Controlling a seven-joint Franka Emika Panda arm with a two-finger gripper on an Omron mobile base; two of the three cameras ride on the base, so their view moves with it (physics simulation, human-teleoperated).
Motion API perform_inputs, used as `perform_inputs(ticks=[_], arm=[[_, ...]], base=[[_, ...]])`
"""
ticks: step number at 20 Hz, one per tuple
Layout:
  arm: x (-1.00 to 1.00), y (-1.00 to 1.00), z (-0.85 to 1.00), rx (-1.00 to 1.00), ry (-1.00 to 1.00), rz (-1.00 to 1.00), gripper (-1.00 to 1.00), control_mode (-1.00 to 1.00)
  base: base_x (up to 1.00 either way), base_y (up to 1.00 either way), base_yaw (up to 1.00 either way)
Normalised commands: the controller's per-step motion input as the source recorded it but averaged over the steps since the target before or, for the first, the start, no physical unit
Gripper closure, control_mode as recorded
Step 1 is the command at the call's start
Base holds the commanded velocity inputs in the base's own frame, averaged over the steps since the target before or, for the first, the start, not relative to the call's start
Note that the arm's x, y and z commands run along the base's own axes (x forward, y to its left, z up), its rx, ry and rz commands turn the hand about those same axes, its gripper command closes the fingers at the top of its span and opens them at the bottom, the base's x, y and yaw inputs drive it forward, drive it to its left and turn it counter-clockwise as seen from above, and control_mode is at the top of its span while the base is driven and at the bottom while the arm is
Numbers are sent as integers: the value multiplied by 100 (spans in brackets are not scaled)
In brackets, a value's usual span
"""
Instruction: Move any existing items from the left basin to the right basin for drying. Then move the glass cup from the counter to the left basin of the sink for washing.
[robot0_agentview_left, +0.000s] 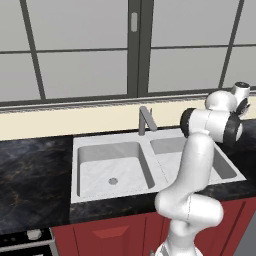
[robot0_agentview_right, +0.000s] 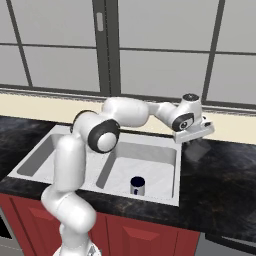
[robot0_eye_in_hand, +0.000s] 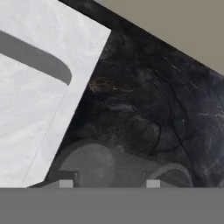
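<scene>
Glass cup (robot0_agentview_right: 199, 149): upright on the counter (robot0_agentview_right: 225, 175), just right of the sink's (robot0_agentview_right: 150, 145) right edge, directly beneath the gripper (robot0_agentview_right: 197, 134).
Gripper: fingers either side of the cup, narrowing; firm grip cannot be told.
Left basin (robot0_agentview_left: 112, 170): lies leftward.

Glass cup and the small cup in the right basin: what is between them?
Right base view: bare right basin floor, the sink rim, then bare counter up to the glass cup.

Large grey-paned window (robot0_agentview_left: 80, 50), cream ledge (robot0_agentview_left: 60, 122), red cabinets (robot0_agentview_left: 115, 232).
</scene>
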Motion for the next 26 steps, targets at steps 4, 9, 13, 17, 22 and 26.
perform_inputs(ticks=[4,9,13,17,22,26], arm=[[-56,80,48,0,-1,0,100,-100],[-59,90,53,0,0,0,100,-100],[-56,98,48,0,2,0,100,-100],[-56,99,28,0,6,0,100,-100],[-55,99,7,0,6,0,100,-100],[-48,100,8,0,5,0,100,-100]], base=[[0,0,0],[0,0,0],[0,0,0],[0,0,0],[0,0,0],[0,0,0]])
